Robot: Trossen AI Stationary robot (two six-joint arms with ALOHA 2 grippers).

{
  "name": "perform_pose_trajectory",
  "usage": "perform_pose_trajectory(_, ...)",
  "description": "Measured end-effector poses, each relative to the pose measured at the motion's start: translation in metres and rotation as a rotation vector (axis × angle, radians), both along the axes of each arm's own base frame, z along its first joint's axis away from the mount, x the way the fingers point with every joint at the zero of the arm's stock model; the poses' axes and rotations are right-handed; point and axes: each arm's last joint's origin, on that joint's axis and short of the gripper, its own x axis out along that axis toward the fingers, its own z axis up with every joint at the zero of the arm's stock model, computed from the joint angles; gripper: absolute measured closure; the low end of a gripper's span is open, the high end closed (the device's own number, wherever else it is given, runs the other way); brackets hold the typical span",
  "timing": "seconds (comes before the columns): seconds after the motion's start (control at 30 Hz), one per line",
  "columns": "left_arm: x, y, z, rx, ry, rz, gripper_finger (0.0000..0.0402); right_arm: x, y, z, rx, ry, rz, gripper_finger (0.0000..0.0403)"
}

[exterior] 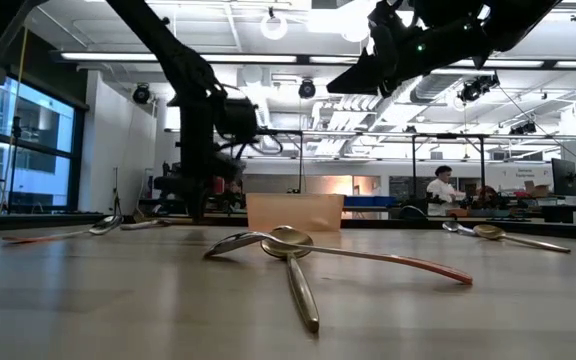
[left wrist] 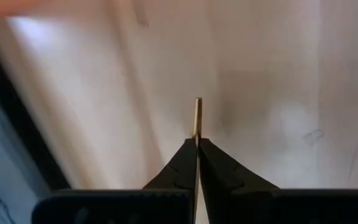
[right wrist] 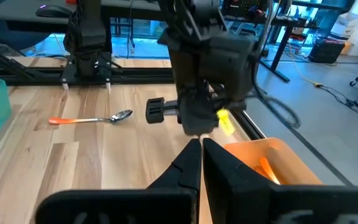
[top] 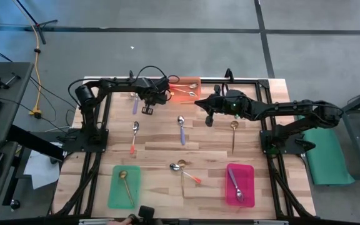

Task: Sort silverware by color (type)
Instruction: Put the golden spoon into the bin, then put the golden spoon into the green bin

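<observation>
My left gripper hangs low, just left of the orange tray, shut on a thin yellow-orange spoon handle. The right wrist view shows it beside the tray. My right gripper, shut and holding nothing, hovers just right of that tray, high above the table. Loose on the wood lie a purple-handled spoon, an orange-handled one, another purple one, a gold one, and a gold spoon crossed with an orange-handled one. My left gripper pinches the thin yellow-orange handle between its two fingers, from above, pointing down. A short length of it sticks out past the fingertips. The spoon's bowl is hidden.
A green tray at the near left holds a gold spoon; a pink tray at the near right holds a purple-handled spoon. The orange tray has spoons in it. Dark arm bases stand at both table sides.
</observation>
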Motion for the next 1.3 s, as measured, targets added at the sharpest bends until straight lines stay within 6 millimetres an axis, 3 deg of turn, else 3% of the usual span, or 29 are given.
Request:
perform_pose_trajectory(0.27,-0.006,-0.022,0.04,0.011,-0.074,0.067,0.04,0.0,0.0,0.0,-0.005,-0.002,0.001,0.0402)
perform_pose_trajectory(0.63,-0.022,-0.081,0.107,-0.031,-0.283,0.155,0.04,0.0,0.0,0.0,-0.005,-0.003,0.001,0.0402)
perform_pose_trajectory(0.8,-0.029,-0.104,0.125,-0.085,-0.368,0.197,0.0401,0.0,0.0,0.001,-0.004,-0.004,0.007,0.0402)
perform_pose_trajectory(1.0,-0.027,-0.101,0.116,-0.139,-0.345,0.293,0.0385,0.0,0.001,0.001,-0.001,-0.013,0.028,0.0402)
perform_pose_trajectory(1.3,-0.034,-0.057,0.056,-0.222,-0.126,0.376,0.0311,0.0,0.001,0.001,-0.024,-0.006,0.036,0.0402)
